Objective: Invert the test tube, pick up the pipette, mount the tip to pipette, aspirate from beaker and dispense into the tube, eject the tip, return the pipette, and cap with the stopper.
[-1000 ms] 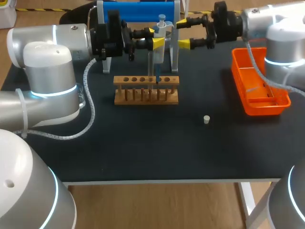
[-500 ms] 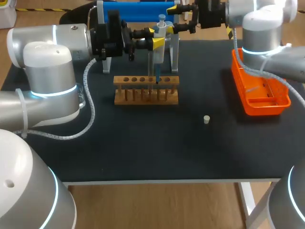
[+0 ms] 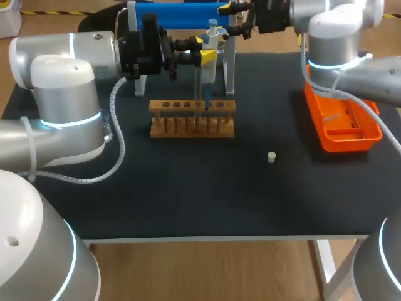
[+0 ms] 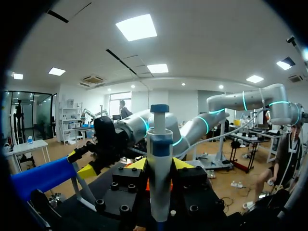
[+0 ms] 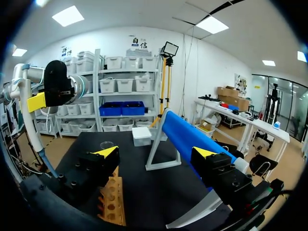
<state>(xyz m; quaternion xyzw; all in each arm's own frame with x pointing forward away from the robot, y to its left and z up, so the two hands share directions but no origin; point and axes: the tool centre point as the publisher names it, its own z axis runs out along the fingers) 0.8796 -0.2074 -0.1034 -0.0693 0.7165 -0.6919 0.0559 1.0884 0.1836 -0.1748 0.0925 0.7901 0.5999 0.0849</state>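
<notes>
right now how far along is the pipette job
Pickup looks done: the left hand is shut on the pipette, upright with its tip over the rack. Whether liquid has gone in, I cannot tell. Left: returning the pipette and capping; the stopper lies loose, right hand open.

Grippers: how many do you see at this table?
2. The left gripper holds the pipette over the rack; the right gripper is open, by the blue bar.
</notes>
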